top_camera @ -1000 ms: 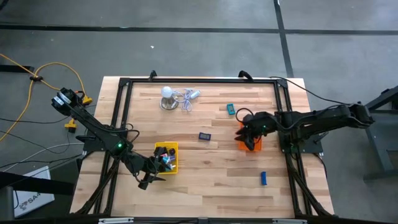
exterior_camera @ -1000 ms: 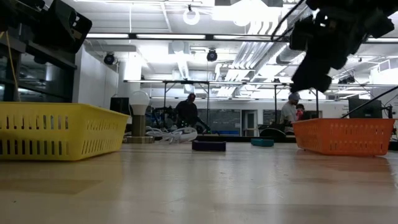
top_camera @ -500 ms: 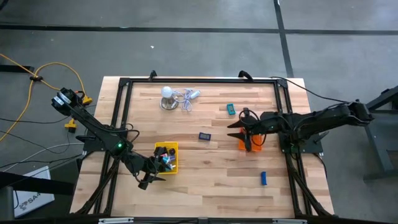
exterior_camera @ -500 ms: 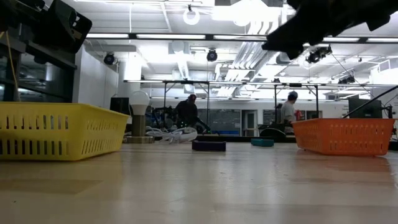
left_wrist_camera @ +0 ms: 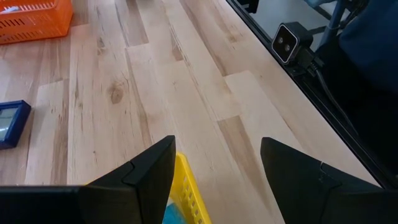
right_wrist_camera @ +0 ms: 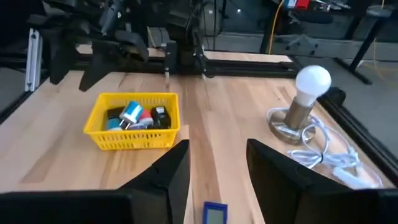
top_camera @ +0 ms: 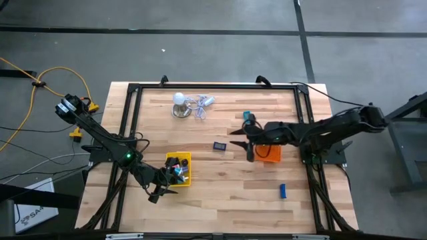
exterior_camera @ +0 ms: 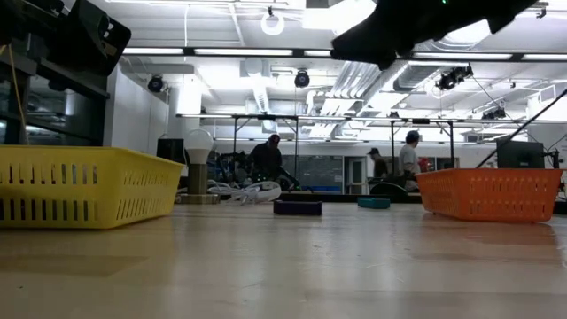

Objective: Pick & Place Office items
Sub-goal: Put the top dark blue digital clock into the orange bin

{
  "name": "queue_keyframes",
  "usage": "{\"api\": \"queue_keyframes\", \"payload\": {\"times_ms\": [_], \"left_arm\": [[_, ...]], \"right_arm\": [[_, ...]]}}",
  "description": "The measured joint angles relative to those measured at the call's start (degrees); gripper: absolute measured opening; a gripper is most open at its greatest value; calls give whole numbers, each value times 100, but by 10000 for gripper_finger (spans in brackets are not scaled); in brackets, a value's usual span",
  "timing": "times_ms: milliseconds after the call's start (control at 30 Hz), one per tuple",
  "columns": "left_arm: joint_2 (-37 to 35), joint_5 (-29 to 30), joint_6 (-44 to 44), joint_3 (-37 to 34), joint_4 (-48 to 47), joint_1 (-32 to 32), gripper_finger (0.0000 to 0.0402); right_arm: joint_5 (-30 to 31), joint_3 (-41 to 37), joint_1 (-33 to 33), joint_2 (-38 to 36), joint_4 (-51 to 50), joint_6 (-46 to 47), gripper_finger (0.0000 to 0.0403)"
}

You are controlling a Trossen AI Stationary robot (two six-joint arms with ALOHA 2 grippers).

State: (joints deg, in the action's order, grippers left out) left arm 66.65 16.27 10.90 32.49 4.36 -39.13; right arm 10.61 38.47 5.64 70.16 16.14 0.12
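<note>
Items heaped in the yellow tray (top_camera: pixel 179 169) are hard to distinguish; a black item (top_camera: pixel 219 146), teal item (top_camera: pixel 247 117) and blue item (top_camera: pixel 282 191) lie loose. Left gripper (top_camera: pixel 162 193) waits open beside that tray. Right gripper (top_camera: pixel 241 141), fingers apart and empty, hangs between the black item and the orange tray (top_camera: pixel 272 153).

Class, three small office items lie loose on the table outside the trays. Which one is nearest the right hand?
The dark flat item, just left of the right hand; the teal one and blue one lie farther off.

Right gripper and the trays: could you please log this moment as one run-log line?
right gripper: open, empty, between orange tray and dark flat item | left gripper: open, beside yellow tray | teal item, blue item: on table
</note>
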Motion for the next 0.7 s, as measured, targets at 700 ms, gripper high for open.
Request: {"api": "queue_keyframes", "payload": {"times_ms": [700], "left_arm": [[0,-1,0,-2,55,-1,230]], "right_arm": [[1897,465,347,1511,-228,71,144]]}}
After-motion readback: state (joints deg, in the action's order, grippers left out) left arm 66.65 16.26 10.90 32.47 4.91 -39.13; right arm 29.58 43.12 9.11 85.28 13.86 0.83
